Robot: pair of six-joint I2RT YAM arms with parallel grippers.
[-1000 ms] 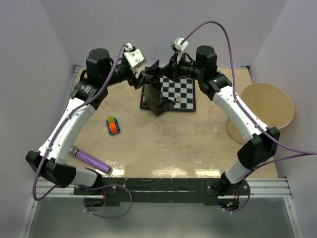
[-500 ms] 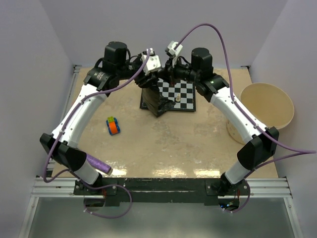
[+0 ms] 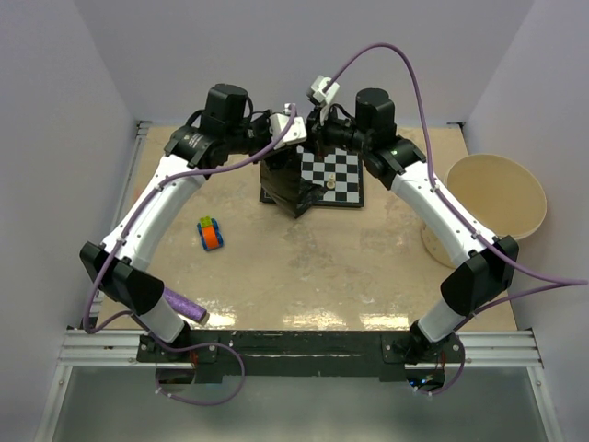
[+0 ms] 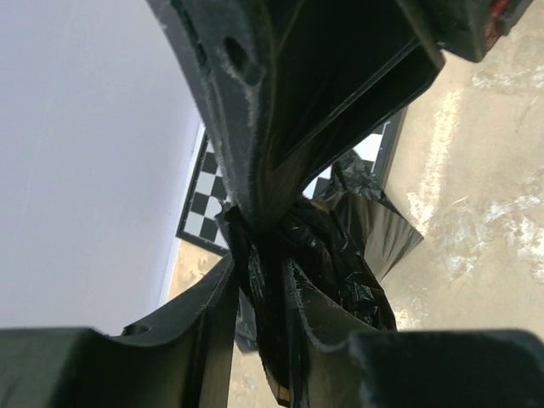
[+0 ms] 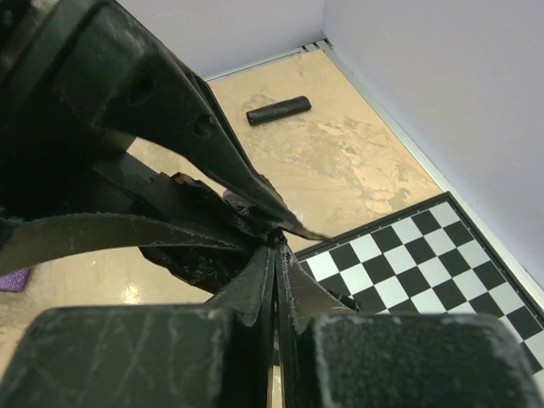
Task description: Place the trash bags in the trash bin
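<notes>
Closing in from the left, the left gripper now meets the right gripper above the chessboard's left far corner in the top view. A second ago it hung a little higher with its jaws wide. The trash bag, a crumpled sheet of glossy black film, hangs from the two grippers and drapes over the chessboard's left edge. The trash bin stands well to the right of the chessboard and holds nothing that shows. From the left wrist, that gripper's jaws stand only narrowly apart, with a bunched fold of the film filling the gap between them and a corner of the chessboard just beyond. They have been drawing together over the last second, but whether they already bite the film cannot be told. From the right wrist, the right gripper's fingers are pressed together on a thin edge of the film, just above the chessboard's near corner. A short black roll lies on the table well beyond the board, near the wall. The change suggests that the bag is passing from a one-arm hold to a two-arm hold. That hold would probably let the sheet be lifted clear of the chessboard and carried right to the bin; nothing has gone in yet.
</notes>
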